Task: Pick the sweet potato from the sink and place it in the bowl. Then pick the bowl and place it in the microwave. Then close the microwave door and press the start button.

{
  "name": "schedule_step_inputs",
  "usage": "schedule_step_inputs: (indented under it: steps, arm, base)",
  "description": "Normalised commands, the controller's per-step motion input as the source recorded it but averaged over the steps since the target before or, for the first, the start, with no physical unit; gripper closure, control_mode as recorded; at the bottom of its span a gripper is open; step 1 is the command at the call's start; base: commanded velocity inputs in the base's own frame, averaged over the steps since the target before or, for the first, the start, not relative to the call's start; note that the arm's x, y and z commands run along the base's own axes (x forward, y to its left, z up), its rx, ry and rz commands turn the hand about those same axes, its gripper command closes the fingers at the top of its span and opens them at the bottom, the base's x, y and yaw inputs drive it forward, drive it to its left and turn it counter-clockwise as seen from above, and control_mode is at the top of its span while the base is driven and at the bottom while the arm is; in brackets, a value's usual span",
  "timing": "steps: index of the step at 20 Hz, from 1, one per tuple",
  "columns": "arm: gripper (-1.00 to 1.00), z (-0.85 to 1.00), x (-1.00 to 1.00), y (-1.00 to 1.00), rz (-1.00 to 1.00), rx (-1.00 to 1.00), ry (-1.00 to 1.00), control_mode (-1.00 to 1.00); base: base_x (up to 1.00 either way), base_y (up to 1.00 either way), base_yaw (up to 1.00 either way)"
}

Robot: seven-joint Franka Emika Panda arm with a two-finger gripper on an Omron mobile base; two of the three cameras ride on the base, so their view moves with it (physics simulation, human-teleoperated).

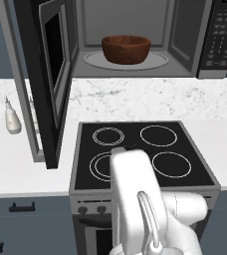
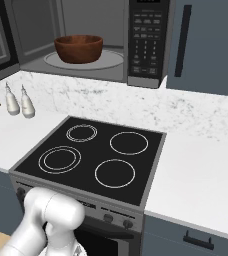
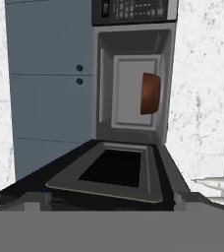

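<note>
The bowl (image 1: 126,49) sits inside the microwave (image 1: 185,37), a round, deep, reddish-brown vessel with a wood-like sheen, resting on the pale round turntable (image 1: 93,61) in the smooth grey cavity. I cannot see into the bowl from here, so I cannot tell whether the sweet potato is in it. The microwave door (image 1: 48,79) stands swung wide open to the left of the cavity, a thick black frame around dark glass, jutting out over the white counter (image 1: 16,164). To the right of the cavity is the black keypad panel (image 2: 147,40) with rows of small buttons.

Below the microwave runs a speckled white marble backsplash (image 2: 136,105), and beneath that a flat glossy black stove (image 2: 101,155) with four thin white burner rings. Left of the stove, against the backsplash, stand two small pale bottles (image 2: 19,101) with narrow necks.

The arm (image 1: 135,199), white and rounded, rises in front of the stove, below the microwave, its hand rolled on its side and facing the open door and cavity. The fingers stand spread wide, holding nothing.
</note>
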Motion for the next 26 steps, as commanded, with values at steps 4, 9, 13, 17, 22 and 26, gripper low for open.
schedule_step_inputs:
  steps: [4, 9, 13, 17, 22, 26]
  arm:
    - [-1.0, 0.0, 0.0, 0.75, 0.0, 0.0, 0.0, -1.0]
    - [-1.0, 0.0, 0.0, 0.72, 0.0, 0.0, 0.0, -1.0]
    - [-1.0, 0.0, -0.02, 0.73, 0.0, 0.04, 0.0, -1.0]
    - [-1.0, 0.0, 0.1, 0.6, 0.0, 0.12, 0.0, -1.0]
    - [-1.0, -0.04, 0.4, 0.47, 0.0, 0.15, 0.02, -1.0]
    - [-1.0, -0.19, 0.58, 0.37, 0.0, 0.13, 0.01, -1.0]
  base:
    - [0.0, 0.0, 0.0]
    - [0.0, 0.0, 0.0]
    - [0.0, 0.0, 0.0]
    - [0.0, 0.0, 0.0]
    - [0.0, 0.0, 0.0]
    - [0.0, 0.0, 0.0]
